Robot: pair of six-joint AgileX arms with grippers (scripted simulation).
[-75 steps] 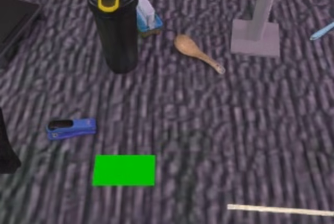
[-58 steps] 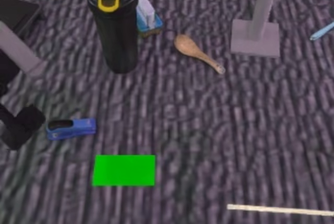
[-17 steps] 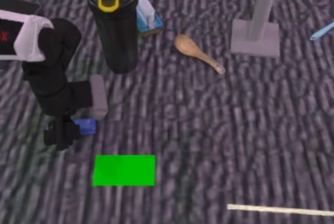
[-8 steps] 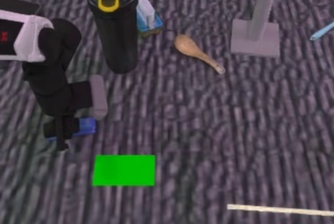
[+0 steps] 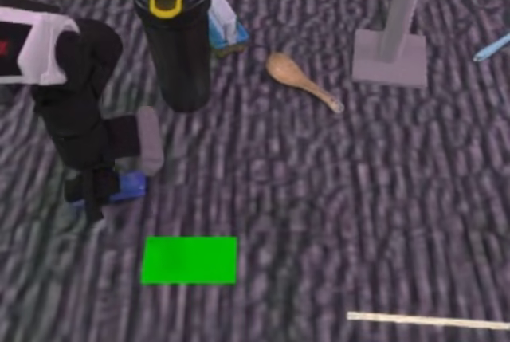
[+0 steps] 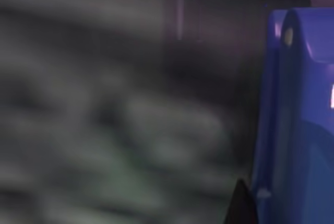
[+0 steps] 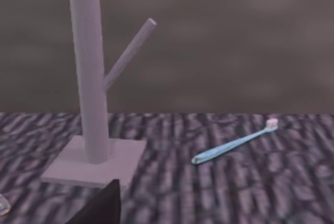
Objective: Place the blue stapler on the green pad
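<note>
The left gripper sits directly over the stapler, its fingers straddling the body and apparently closed on it, though the arm hides the contact from above; in the left wrist view the stapler fills one edge, right against a dark fingertip, so a grip looks likely. The stapler's long axis runs roughly across the counter, one blue end jutting out from the gripper on the side toward the middle of the counter; the fingers cross that axis. Next outward, the pad lies just beyond the gripper, toward the near edge and a little toward the right, its long side roughly parallel to the stapler, so I judge a short carry with little turning will do. The left arm is clearly nearer; the right gripper is out of the top view, held back off the near side, facing the stand, its opening not shown.
</note>
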